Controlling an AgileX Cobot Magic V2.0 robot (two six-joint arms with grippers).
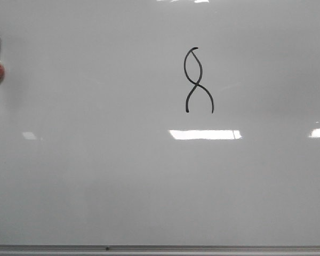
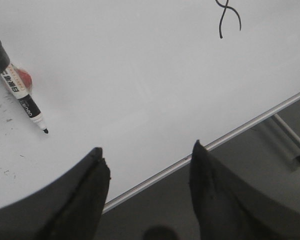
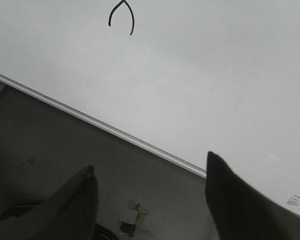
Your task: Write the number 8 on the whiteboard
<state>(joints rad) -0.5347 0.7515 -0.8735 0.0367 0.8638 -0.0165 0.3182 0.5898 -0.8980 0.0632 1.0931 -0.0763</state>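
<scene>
Whiteboard [image 1: 96, 181] with the number 8 [image 1: 198, 80] drawn on it, both grippers empty.

Glossy grey-white board, bright rectangular glare below the figure, thin metal rail along its lower edge; dark grey floor beyond the rail. Number 8 stands upright, long axis vertical, pointed loop up, open legs toward the rail. Black marker [image 2: 21, 92] lies uncapped well left of the figure, tip toward the rail, cut off at the frame edge. Left gripper [image 2: 147, 160] jaws apart; right gripper [image 3: 150, 175] jaws apart. Wrist views crop the figure.
</scene>
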